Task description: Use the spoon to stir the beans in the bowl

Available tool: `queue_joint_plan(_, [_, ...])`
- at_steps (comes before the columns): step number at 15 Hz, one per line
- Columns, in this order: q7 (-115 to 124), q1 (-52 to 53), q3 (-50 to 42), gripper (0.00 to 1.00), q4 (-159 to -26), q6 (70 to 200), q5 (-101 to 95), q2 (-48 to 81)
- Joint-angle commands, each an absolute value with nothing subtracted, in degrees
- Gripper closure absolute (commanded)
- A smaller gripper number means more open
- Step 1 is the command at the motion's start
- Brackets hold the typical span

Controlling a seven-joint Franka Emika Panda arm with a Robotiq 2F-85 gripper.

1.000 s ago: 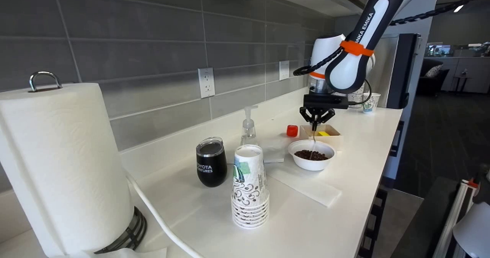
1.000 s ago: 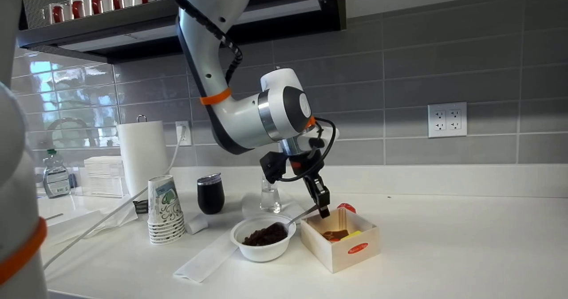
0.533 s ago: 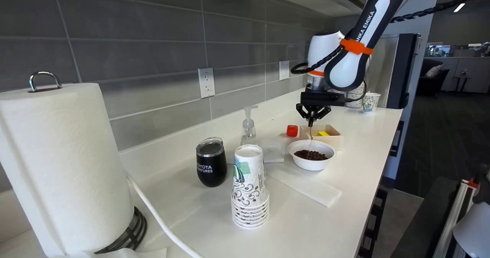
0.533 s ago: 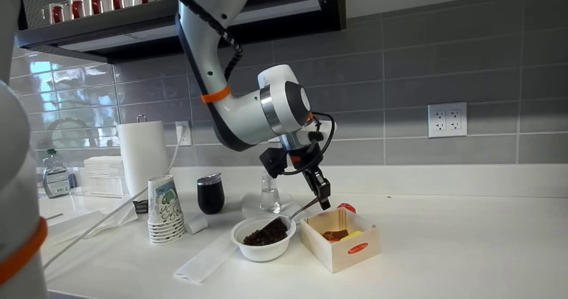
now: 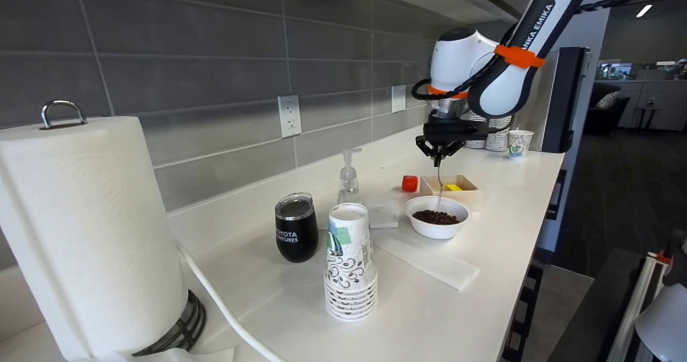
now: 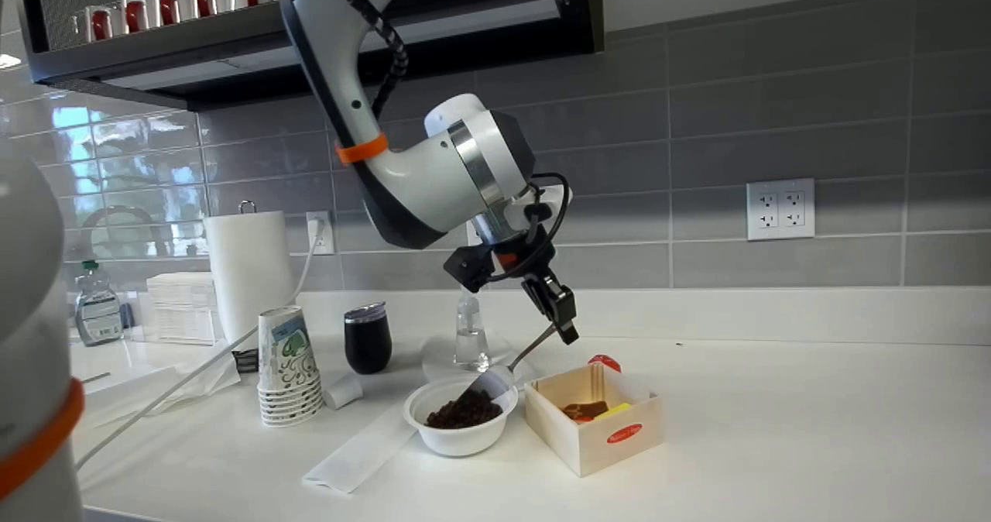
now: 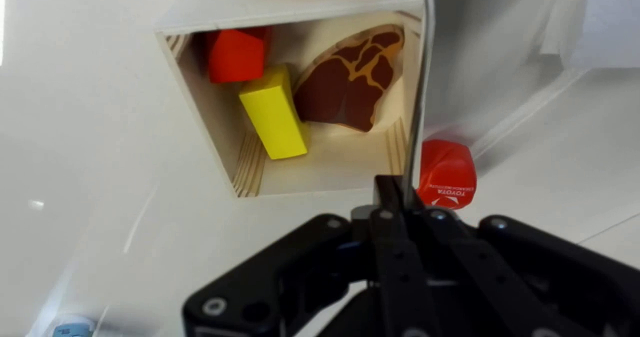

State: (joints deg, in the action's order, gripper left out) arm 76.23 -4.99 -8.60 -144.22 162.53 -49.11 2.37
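My gripper (image 5: pixel 437 161) is shut on the handle of the metal spoon (image 5: pixel 440 182), above and behind the bowl. In an exterior view the gripper (image 6: pixel 568 333) holds the spoon (image 6: pixel 534 344) slanted. Its broad, flat-looking head (image 6: pixel 492 383) reaches down over the rim into the bowl. The white bowl (image 6: pixel 460 444) stands on the counter and also shows in an exterior view (image 5: pixel 437 230). Dark beans (image 6: pixel 463 412) fill its lower part; the head's lower end meets them. In the wrist view the handle (image 7: pixel 422 72) runs up from the fingertips (image 7: pixel 387 187); bowl and beans are out of view.
A wooden box (image 6: pixel 596 438) with toy food stands beside the bowl. A red cap (image 5: pixel 409 183) lies behind it. A cup stack (image 5: pixel 351 260), a black tumbler (image 5: pixel 297 230), a pump bottle (image 5: pixel 349 185) and a napkin (image 5: pixel 429 261) are nearby.
My gripper has risen, still holding the spoon. More of the spoon's handle and head shows above the bowl. The bowl has barely moved.
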Motion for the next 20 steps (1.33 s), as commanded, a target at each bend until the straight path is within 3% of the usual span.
queue_joint_plan(1, [83.6, -4.5, -8.6, 0.99, -147.4, 159.6, -57.0, -3.3])
queue_joint_plan(9, [103.7, -4.7, -6.3, 0.99, -153.6, 155.9, -79.3, -9.5])
queue_joint_plan(20, [112.7, -4.3, -1.2, 0.99, -154.7, 154.3, -81.1, -10.9])
